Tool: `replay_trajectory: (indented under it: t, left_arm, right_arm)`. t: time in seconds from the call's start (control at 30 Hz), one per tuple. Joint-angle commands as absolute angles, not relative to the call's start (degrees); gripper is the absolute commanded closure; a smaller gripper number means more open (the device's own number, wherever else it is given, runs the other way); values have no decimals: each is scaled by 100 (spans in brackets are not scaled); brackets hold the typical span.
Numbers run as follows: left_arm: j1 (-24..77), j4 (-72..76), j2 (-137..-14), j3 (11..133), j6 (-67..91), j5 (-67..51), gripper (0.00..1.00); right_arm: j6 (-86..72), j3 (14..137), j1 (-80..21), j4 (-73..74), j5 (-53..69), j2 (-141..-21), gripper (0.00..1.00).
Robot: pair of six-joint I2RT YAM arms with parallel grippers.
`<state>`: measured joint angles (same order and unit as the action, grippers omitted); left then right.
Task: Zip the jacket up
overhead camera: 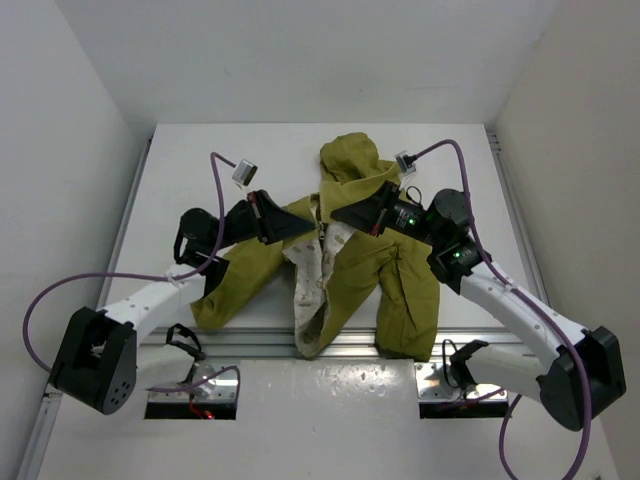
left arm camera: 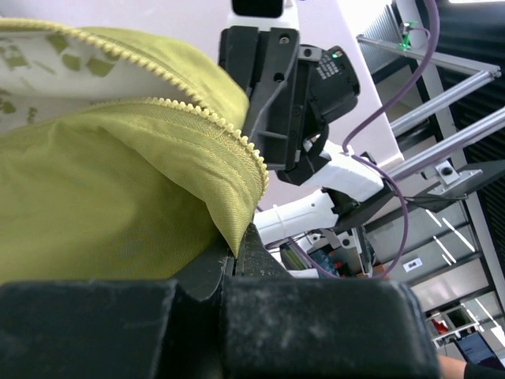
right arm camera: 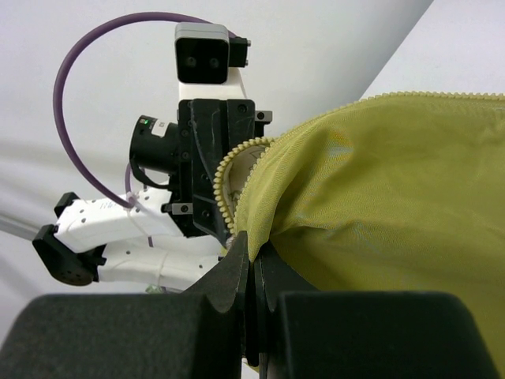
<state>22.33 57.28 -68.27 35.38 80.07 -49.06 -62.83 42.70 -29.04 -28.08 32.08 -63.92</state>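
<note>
**Jacket pinched at both front edges, zip not yet joined**

The jacket (overhead camera: 395,275) is spread open on the table (overhead camera: 190,170) beyond the rail (overhead camera: 250,345). Its hood (overhead camera: 350,160) lies at the end farthest from the rail, and its lower hems are draped over the rail. The cream lining (overhead camera: 310,285) is exposed down the middle, so no part of the zip is judged to be closed.

The left gripper (left arm camera: 241,254) is seen clamped together on a fold of the front edge on its own side, just under the zipper teeth (left arm camera: 201,118). The right gripper (right arm camera: 251,254) is likewise pressed shut on the opposite front edge, with another row of teeth running just above its fingers. Both claws are placed well beyond the rail, toward the hood end, and face one another closely.

The cloth is judged to be light, soft and limp. It sags and folds wherever it is not held, and little force should be needed to lift it. The tape along the teeth looks firmer than the rest, so hold is best taken there, close to the teeth. The two halves would have to be mated at the hem end — the end nearest the rail. A slider with its pull tab can be made out in the top view, and such a small part would be expected to slip easily from a pinch.
</note>
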Motion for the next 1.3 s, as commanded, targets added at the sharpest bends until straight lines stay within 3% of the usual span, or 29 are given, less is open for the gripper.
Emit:
replay_trajectory:
  t: [0.0, 1.27]
  left_arm:
    - [2127, 6003, -6627, 3463, 7867, -4904, 100]
    - [2021, 6029, -6705, 3630, 7866, -4904, 100]
  right_arm:
    - [-6363, 4597, -2945, -3050, 3190, -6354, 100]
    - [-6478, 4579, -2980, -2962, 3208, -6443, 100]
